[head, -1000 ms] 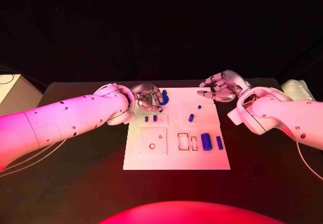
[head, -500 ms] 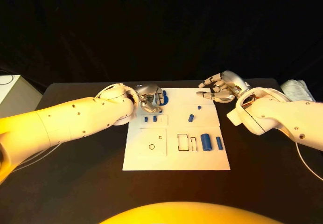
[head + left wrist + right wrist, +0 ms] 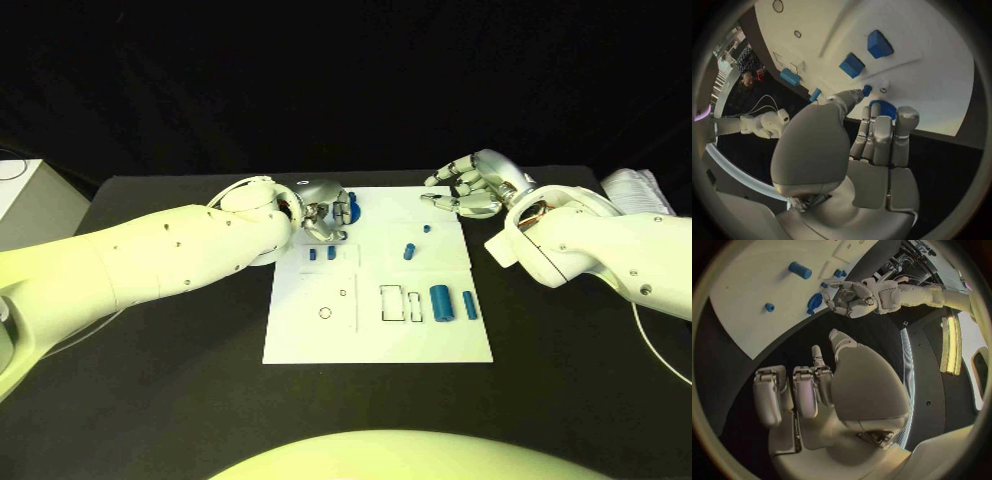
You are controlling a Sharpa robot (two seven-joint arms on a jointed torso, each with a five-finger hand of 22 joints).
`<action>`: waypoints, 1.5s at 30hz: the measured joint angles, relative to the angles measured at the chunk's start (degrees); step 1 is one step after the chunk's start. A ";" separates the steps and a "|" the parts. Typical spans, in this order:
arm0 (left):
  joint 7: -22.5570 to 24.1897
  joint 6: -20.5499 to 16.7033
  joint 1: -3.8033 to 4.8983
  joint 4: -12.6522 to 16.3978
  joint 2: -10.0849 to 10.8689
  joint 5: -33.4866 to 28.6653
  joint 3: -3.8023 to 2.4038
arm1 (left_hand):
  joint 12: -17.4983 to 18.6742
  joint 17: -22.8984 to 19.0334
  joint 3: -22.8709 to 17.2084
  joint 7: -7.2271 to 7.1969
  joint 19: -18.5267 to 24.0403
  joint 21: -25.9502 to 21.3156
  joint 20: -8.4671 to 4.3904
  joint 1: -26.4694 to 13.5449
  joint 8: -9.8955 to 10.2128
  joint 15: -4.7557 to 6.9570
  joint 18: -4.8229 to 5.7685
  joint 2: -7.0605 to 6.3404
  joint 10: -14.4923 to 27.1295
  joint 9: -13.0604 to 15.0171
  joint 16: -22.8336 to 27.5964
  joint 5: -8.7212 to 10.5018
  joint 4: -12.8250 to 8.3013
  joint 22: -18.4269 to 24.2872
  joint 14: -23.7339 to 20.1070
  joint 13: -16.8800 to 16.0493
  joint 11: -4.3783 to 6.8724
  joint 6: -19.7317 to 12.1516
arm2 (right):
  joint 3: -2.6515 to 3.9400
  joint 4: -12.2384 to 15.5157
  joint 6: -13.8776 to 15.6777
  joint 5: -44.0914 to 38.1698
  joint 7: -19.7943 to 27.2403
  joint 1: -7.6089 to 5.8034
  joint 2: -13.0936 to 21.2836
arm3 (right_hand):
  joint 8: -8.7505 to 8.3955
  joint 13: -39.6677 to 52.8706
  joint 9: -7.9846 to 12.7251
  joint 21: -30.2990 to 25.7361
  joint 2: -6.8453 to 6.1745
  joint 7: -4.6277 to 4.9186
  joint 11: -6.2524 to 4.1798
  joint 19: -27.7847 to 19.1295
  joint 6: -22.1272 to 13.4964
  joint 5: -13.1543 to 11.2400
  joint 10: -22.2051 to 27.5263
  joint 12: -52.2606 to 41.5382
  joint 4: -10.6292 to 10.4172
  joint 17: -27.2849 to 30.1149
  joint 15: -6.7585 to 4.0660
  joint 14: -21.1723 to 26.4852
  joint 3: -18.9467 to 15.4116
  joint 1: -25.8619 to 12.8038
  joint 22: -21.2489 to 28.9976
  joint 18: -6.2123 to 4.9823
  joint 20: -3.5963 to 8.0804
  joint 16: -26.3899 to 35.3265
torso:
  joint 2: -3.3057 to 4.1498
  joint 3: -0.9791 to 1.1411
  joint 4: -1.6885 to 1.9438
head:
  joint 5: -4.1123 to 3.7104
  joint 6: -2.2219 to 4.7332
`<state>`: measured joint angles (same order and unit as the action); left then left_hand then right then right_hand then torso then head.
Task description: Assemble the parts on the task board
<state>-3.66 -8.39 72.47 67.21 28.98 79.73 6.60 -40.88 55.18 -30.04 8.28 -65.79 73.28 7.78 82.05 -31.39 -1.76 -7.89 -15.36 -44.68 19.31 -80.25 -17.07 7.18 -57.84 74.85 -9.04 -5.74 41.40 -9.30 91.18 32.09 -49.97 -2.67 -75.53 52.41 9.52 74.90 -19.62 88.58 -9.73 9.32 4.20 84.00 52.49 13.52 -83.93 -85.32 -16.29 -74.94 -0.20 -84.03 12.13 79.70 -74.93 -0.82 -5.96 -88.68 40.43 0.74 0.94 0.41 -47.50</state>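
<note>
The white task board (image 3: 375, 340) lies mid-table. At its far left corner my left hand (image 3: 320, 210) curls over a large blue part (image 3: 352, 206); its fingertips (image 3: 879, 125) reach that blue part (image 3: 882, 107), and I cannot tell whether they grip it. The thumb points at a small blue peg (image 3: 867, 90). Two blue blocks (image 3: 322, 254) lie just nearer me. My right hand (image 3: 469, 187) hovers off the far right corner with its fingers loosely apart, holding nothing. It looks across the board (image 3: 748, 300) at the left hand (image 3: 856, 297).
More blue pieces lie on the board: a short cylinder (image 3: 410, 251), a tiny peg (image 3: 427, 229), and two cylinders (image 3: 441, 303) beside rectangular slots (image 3: 391, 303). A white box (image 3: 29, 195) stands at the table's left; a pale bundle (image 3: 635, 190) lies at its right.
My left hand has edged slightly toward the large blue part at the board's far corner. The right hand has stayed in place.
</note>
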 measured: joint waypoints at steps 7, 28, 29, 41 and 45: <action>-0.11 1.15 0.00 -0.50 -0.44 0.71 0.01 | 1.78 -0.57 -0.12 -0.30 -1.29 1.00 -0.30 -0.29 0.94 0.11 0.00 -0.29 -0.41 -0.69 -0.29 0.23 -0.12 -1.44 0.92 1.06 0.00 0.30 | 0.00 0.01 0.00 0.01 0.00 0.00 -0.02 | 0.00 0.00 0.00 0.00 0.00 0.00 0.00 0.00 0.00 0.00 0.00 0.00 0.00 0.00 0.00 0.00 0.00 0.00 0.01 0.00 0.00 0.00 | -0.03 0.00 -0.02 | -0.03 -0.13; -0.06 3.07 -0.03 -2.10 -1.95 1.26 0.16 | 3.99 0.31 -2.39 -0.29 -3.54 2.73 -0.72 -0.19 2.15 0.74 0.87 0.73 -4.95 -1.29 -0.29 0.43 -1.73 -4.39 2.36 2.48 0.77 4.21 | 0.00 0.10 -0.01 0.02 0.01 0.00 -0.09 | 0.00 0.00 0.00 0.00 0.00 0.00 0.00 0.00 0.00 0.24 0.00 -0.01 0.00 0.02 0.00 0.00 0.00 0.00 0.02 0.00 0.00 0.00 | -0.02 -0.03 -0.01 | -0.23 -0.47; -0.05 3.17 -0.04 -2.10 -1.97 1.27 0.18 | 3.99 0.40 -2.63 -0.32 -3.89 3.00 -0.81 -0.41 2.15 0.75 0.88 0.95 -5.57 -1.29 -0.29 0.43 -1.97 -4.64 2.74 2.57 0.79 4.81 | 0.00 0.11 -0.01 0.02 0.01 0.00 -0.09 | 0.00 0.00 0.00 0.00 0.00 0.00 0.00 0.00 0.00 0.24 0.00 -0.01 0.00 0.02 0.00 0.00 0.00 0.00 0.02 0.00 0.00 0.00 | -0.03 -0.03 0.00 | -0.25 -0.49; 0.00 4.29 -0.08 -2.04 -2.08 1.32 0.29 | 4.28 0.85 -3.02 -0.41 -4.88 3.70 -1.01 -0.47 2.59 1.14 0.87 1.35 -7.93 -1.28 -0.29 0.68 -2.36 -6.09 3.17 2.58 1.11 6.42 | 0.02 0.11 -0.02 0.02 0.01 0.00 -0.08 | 0.00 0.00 0.00 0.00 0.00 0.00 0.00 0.00 0.00 0.24 0.00 -0.01 0.00 0.02 0.00 0.00 0.00 0.00 -0.02 0.00 0.00 0.00 | -0.07 -0.01 0.03 | -0.28 -0.66; 0.00 4.44 -0.08 -2.06 -2.10 1.33 0.31 | 4.31 1.14 -3.25 -0.30 -5.40 4.10 -1.14 -0.18 2.88 1.35 1.78 1.91 -8.93 -1.22 -0.56 0.68 -2.93 -6.77 3.38 2.58 1.54 6.90 | 0.01 0.10 -0.02 0.03 0.01 0.00 -0.08 | 0.00 0.00 0.07 0.00 0.17 0.00 0.00 0.00 0.00 0.24 0.00 -0.01 -0.16 0.02 0.00 0.00 0.16 -0.16 -0.02 0.00 0.00 0.00 | -0.09 -0.01 0.01 | -0.27 -0.67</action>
<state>-3.66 -3.94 72.39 65.15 26.89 81.05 6.91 -36.56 56.32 -33.29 7.98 -71.19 77.38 6.65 81.87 -28.51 -0.41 -6.12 -13.46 -53.61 18.08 -80.81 -16.39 4.25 -64.61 78.23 -6.46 -4.20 48.29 -9.29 91.29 32.07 -49.94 -2.66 -75.52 52.33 9.52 74.90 -19.54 88.59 -9.56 9.32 4.20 84.00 52.49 13.76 -83.93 -85.33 -16.45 -74.92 -0.20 -84.03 12.28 79.53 -74.95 -0.82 -5.96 -88.68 40.34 0.73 0.95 0.14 -48.17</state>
